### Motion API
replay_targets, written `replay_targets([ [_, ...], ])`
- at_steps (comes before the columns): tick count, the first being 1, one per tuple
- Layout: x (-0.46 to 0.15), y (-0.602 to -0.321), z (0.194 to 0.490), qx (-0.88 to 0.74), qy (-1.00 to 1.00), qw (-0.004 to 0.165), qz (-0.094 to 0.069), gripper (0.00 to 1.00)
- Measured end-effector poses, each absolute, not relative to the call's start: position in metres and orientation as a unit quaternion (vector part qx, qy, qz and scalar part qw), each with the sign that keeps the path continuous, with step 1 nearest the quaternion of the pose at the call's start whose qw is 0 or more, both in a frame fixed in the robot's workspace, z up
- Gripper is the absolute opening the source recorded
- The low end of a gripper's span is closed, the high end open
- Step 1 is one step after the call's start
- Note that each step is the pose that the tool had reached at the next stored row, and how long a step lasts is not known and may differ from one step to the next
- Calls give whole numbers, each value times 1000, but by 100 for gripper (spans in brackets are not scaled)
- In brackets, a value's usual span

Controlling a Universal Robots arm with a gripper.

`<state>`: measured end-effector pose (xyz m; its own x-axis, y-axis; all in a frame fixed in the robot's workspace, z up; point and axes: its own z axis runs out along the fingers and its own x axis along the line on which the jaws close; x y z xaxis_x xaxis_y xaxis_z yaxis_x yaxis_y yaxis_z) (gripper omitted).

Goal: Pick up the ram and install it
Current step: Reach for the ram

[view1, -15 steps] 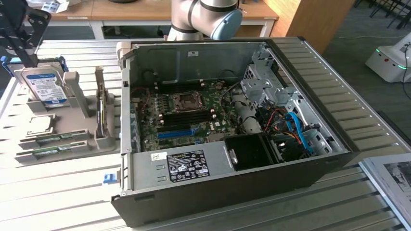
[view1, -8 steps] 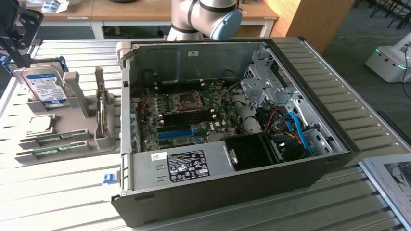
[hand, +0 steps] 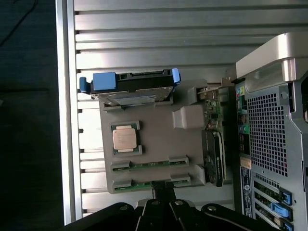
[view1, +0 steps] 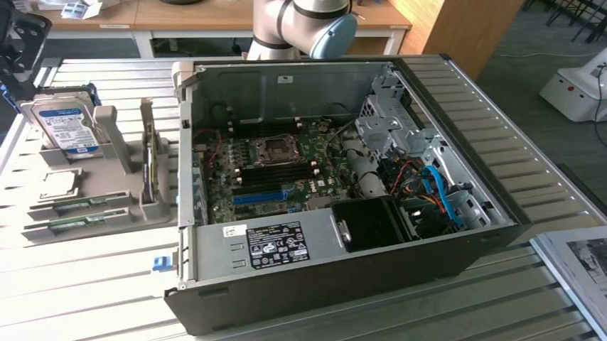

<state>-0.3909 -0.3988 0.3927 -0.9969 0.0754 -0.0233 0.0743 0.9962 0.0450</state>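
Two ram sticks lie flat in the grey holder [view1: 104, 192], one [view1: 81, 207] behind the other [view1: 74, 228]. In the wrist view the same thin green strips are the first ram stick [hand: 149, 165] and the second [hand: 144, 183]. My gripper [hand: 162, 193] is shut with nothing in it, hovering above the holder's edge by the nearer stick. The motherboard [view1: 270, 170] lies inside the open computer case [view1: 313, 249], its black memory slots [view1: 275, 175] bare. Part of my arm [view1: 303, 25] shows behind the case.
On the holder [hand: 154, 130] also stand a blue-railed hard drive [view1: 67, 128], an upright expansion card [view1: 149, 160] and a loose processor [hand: 124, 138]. A bright blue slot [view1: 261, 196] runs across the motherboard. The slatted metal table [view1: 85, 284] stretches around; printed sheets [view1: 578, 263] lie at the exterior view's right.
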Motion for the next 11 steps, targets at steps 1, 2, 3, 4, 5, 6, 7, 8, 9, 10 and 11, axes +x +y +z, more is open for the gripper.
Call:
replay_targets([
  [1,-392,-399,393,37,999,12,22,10],
  [2,-392,-399,393,37,999,12,22,10],
  [3,-392,-399,393,37,999,12,22,10],
  [4,-392,-399,393,37,999,12,22,10],
  [5,-392,-399,393,37,999,12,22,10],
  [6,-392,-399,393,37,999,12,22,10],
  [7,-392,-399,393,37,999,12,22,10],
  [8,-392,-399,393,37,999,12,22,10],
  [9,-392,-400,393,37,999,12,22,10],
  [10,-392,-400,393,37,999,12,22,10],
  [11,-392,-401,393,37,999,12,22,10],
])
